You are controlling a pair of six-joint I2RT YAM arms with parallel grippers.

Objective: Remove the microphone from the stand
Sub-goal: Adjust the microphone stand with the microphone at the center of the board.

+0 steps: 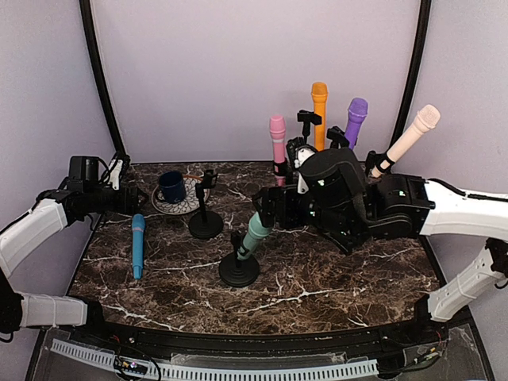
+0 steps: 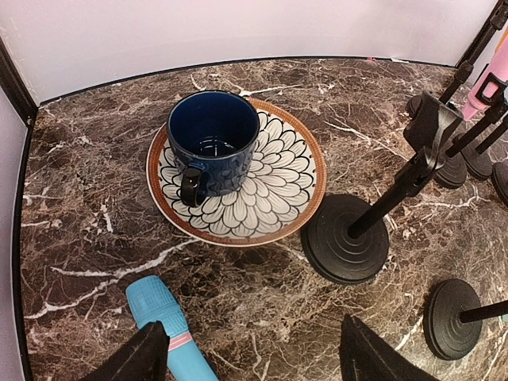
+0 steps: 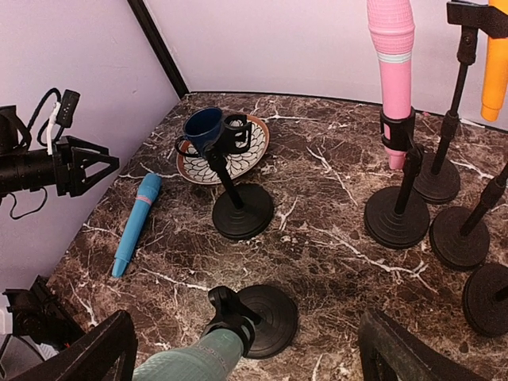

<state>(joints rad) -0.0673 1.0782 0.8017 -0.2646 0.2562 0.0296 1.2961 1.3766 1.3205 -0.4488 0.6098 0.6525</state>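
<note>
Teal microphone [image 1: 255,230] leans in its front stand [image 1: 239,271], between your right tool's [image 3: 246,337] spread fingers, which do not touch it. Bare tabletop [image 1: 341,278] lies to its right, and a second stand [image 1: 205,225] sits close behind-left. Your left tool [image 2: 254,353] hangs released near the left edge.

**A robot test booth in a lab**

Plain lilac walls [image 1: 238,71] and black frame poles [image 1: 99,79] close in a marble-patterned worktop [image 1: 341,278]. Two white-and-black robot arms [image 1: 464,210] sit at its near edge, above a slotted cable duct [image 1: 262,371]. On the worktop are brightly coloured microphones [image 1: 319,103] on black stands [image 1: 205,225] and a blue cup [image 1: 171,186] on a patterned saucer [image 1: 190,205].
</note>
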